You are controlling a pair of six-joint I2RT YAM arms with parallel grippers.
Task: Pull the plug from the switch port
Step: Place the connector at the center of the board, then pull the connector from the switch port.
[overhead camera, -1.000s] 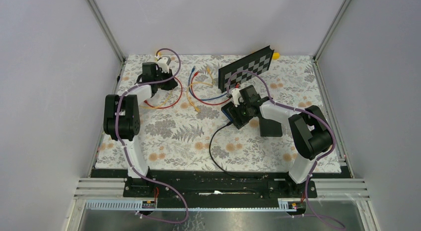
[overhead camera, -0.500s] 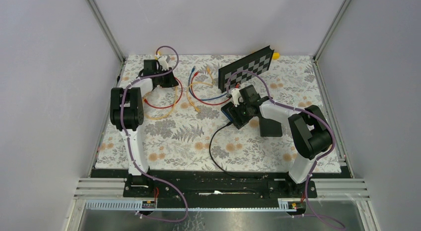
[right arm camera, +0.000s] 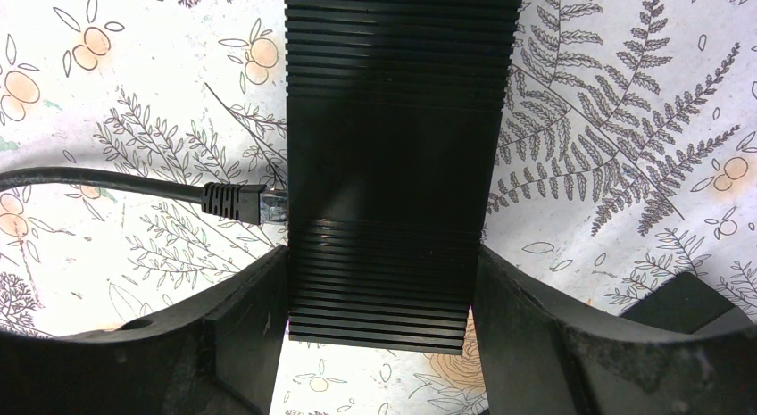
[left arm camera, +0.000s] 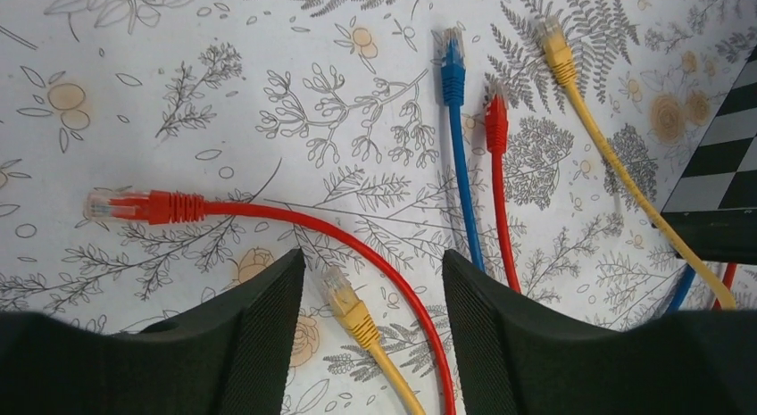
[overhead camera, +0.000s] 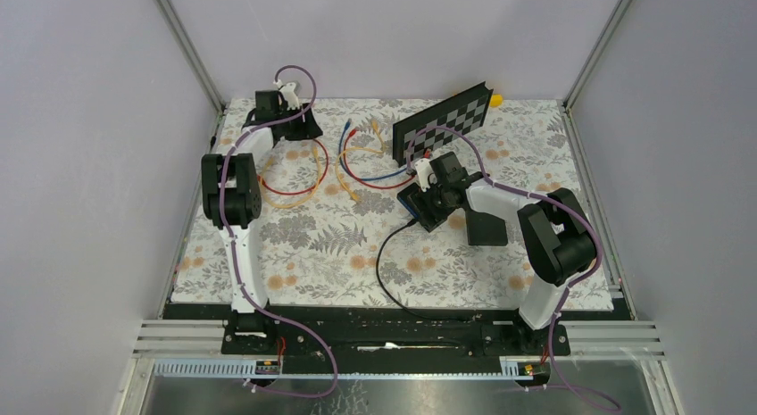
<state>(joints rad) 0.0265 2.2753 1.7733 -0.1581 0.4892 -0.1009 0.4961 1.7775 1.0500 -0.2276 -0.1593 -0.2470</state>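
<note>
The black ribbed switch (right arm camera: pixel 393 147) lies on the floral mat and shows in the top view (overhead camera: pixel 427 210) under my right wrist. My right gripper (right arm camera: pixel 379 290) is shut on the switch, one finger on each side. A black plug (right arm camera: pixel 234 202) with its black cable (overhead camera: pixel 384 263) sits in the port on the switch's left side. My left gripper (left arm camera: pixel 373 294) is open at the far left of the mat (overhead camera: pixel 293 129), above a loose yellow plug (left arm camera: pixel 344 301) and a red cable (left arm camera: pixel 357 245); it holds nothing.
Loose blue (left arm camera: pixel 453 71), red (left arm camera: pixel 496 129) and yellow (left arm camera: pixel 558 58) patch cables lie between the arms. A checkerboard panel (overhead camera: pixel 444 120) leans at the back. A black block (overhead camera: pixel 486 226) sits beside the right arm. Frame walls border the mat.
My left arm has swung farther back. The right gripper and switch have not moved.
</note>
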